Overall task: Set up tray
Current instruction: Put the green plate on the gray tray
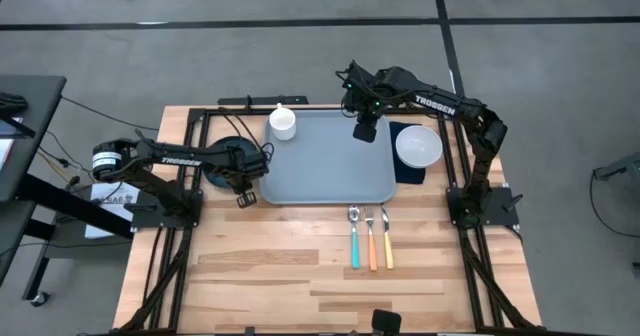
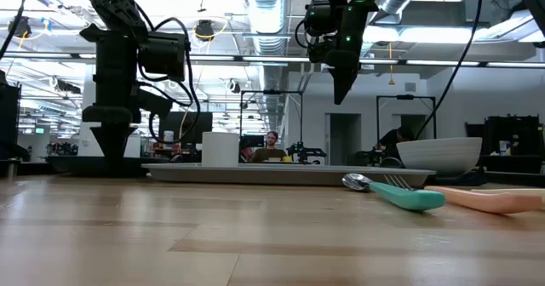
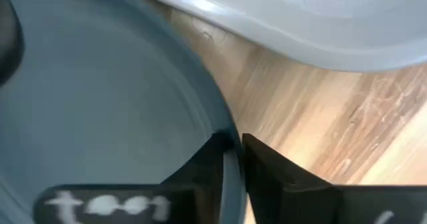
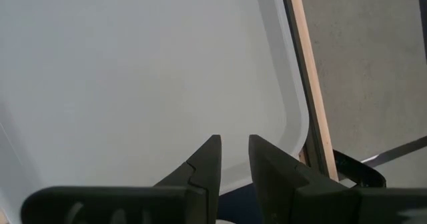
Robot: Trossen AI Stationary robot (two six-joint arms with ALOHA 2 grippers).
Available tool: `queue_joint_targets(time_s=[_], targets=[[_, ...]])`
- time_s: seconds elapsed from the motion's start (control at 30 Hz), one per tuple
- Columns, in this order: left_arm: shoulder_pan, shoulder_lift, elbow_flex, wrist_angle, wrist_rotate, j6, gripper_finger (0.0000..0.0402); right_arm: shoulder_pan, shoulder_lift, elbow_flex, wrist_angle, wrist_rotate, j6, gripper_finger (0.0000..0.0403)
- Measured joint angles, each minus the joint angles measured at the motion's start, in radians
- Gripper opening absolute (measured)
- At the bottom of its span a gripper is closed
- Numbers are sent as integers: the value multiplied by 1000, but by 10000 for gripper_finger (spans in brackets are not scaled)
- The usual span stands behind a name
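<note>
Plastic, smooth and pale blue-grey, the tray [image 1: 330,161] is a rounded rectangle with a raised rim, lying far-centre on the wooden plank counter [image 1: 300,266]. Left gripper [image 3: 231,159] reaches low just left of it, fingers closing on the round teal plate's [image 3: 100,104] rim. Right gripper [image 4: 233,159] hangs above the tray's far right, fingers narrowly parted, empty.

The left arm is reaching low across from the left side, its pincer [image 3: 230,159] pinching closed, fingers almost meeting near the surface. The right arm is bending in from the right, elbow raised, its pincer [image 4: 233,151] hanging in the air pointing down, fingers slightly parted and gripping nothing.
</note>
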Motion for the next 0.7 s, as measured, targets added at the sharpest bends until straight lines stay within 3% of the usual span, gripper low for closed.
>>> queue_joint_targets(time_s=[0.13, 0.7], targets=[[0, -1, 0, -1, -21, 0, 7, 0, 0, 0, 0, 0, 0, 71], [-108, 0, 126, -204, -149, -56, 2, 0, 0, 0, 0, 1, -9, 71]])
